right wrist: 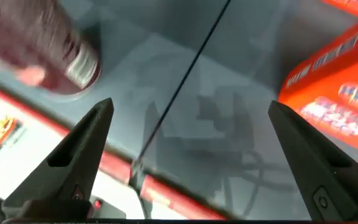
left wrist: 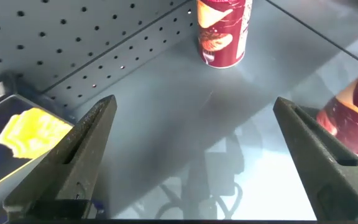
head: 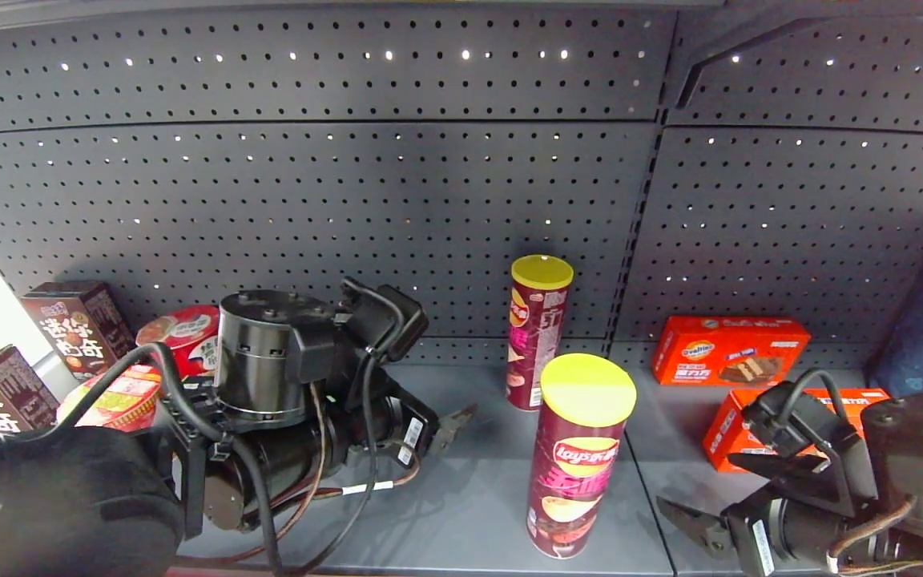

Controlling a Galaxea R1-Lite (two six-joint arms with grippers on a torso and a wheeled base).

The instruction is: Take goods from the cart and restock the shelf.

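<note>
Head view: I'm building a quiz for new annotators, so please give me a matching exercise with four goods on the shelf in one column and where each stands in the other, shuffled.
Things
1. front crisp can
2. rear crisp can
3. rear orange box
4. brown cartons

Places
A. far left end of the shelf
B. centre, close to the back panel
C. right bay, near the back
D. centre, near the front edge

Pairs: 1-D, 2-B, 3-C, 4-A
</note>
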